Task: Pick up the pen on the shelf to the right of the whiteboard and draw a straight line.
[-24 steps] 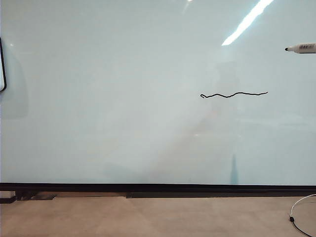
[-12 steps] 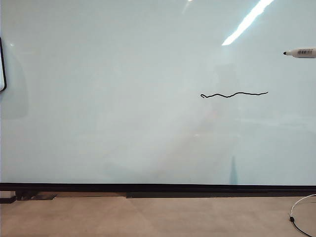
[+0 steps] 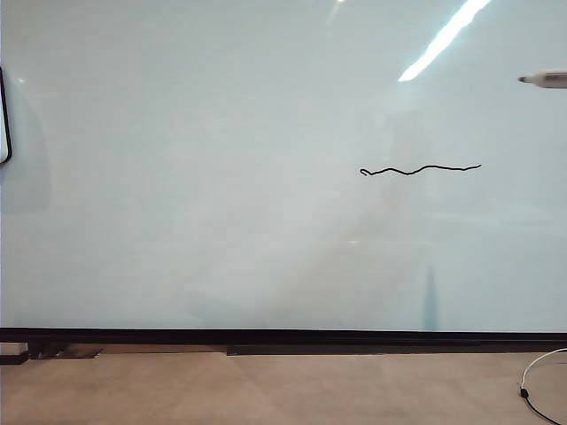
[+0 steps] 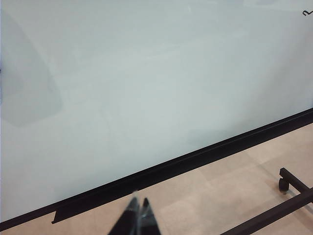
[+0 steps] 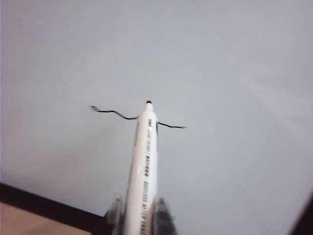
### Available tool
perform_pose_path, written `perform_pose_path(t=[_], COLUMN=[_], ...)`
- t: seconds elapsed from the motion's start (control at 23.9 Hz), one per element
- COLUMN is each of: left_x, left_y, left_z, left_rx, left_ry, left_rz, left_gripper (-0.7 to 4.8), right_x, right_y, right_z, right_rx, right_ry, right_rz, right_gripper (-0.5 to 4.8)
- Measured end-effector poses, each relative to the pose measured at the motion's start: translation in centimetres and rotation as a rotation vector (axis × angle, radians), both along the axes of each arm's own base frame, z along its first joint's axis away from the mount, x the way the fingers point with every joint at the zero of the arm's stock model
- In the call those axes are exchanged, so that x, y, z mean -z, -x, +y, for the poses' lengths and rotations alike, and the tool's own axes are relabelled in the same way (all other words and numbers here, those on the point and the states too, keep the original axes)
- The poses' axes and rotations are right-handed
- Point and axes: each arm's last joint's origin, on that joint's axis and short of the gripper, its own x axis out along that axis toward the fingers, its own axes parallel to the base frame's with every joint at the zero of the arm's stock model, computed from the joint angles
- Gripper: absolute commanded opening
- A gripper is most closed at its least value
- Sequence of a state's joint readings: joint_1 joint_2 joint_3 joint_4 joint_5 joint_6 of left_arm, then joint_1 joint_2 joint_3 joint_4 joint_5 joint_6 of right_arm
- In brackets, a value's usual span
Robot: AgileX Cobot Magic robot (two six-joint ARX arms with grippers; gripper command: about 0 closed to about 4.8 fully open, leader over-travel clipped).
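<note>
Whiteboard [image 3: 177, 177] fills view; right jaws [image 5: 139, 210] clamp pen [image 5: 145, 166]

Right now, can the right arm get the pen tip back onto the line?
Probably yes. The right gripper has its jaws shut on the pen, whose tip points at the whiteboard, nothing between. The line sits lower left of the pen.

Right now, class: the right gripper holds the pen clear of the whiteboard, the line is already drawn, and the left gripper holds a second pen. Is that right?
Not quite. The left gripper holds nothing: the left wrist view shows its jaws shut and empty. The rest stands: the right gripper holds the pen clear of the whiteboard, and the line is drawn.
</note>
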State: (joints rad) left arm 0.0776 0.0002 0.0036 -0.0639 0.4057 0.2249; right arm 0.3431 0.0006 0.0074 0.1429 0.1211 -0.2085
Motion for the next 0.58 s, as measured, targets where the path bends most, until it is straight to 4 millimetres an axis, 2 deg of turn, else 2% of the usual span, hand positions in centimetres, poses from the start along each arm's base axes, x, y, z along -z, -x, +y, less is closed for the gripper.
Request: perform_pose_path(t=[0.21,0.58], left_x=[0.00,0.00], left_y=[0.00,0.00], left_z=[0.00,-0.11], left_rx=[0.000,0.006], left_ry=[0.000,-0.001], left_rz=[0.000,0.000], left_gripper=[-0.05,-0.05], right_x=[-0.33,-0.54], right_y=[0.00,0.04], right_z=[-0.33,-0.35], right_rx=[0.108,0.110], right_ry=[-0.026,-0.035], right_rz=[-0.028,-0.048], right_gripper=[-0.06,-0.05])
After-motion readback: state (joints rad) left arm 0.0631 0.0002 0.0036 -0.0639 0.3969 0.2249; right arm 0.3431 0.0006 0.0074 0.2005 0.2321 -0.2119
